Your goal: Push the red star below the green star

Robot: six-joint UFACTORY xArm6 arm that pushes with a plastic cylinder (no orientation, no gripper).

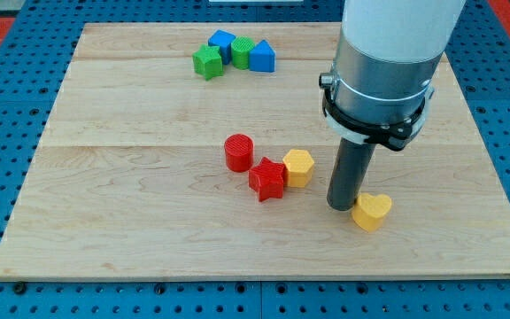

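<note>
The red star (267, 179) lies near the board's middle, between a red cylinder (238, 152) on its upper left and a yellow hexagon (298, 167) on its right, touching both. The green star (207, 62) lies at the view's top, far above the red star, at the left end of a cluster. My tip (341, 206) rests on the board to the right of the red star, past the yellow hexagon, and touches or nearly touches a yellow heart (372, 212) on its right.
The top cluster also holds a blue block (222, 42), a green cylinder-like block (242, 52) and a blue triangle-like block (262, 57). The wooden board (113, 195) sits on a blue pegged surface. The arm's wide grey body (381, 71) rises above my tip.
</note>
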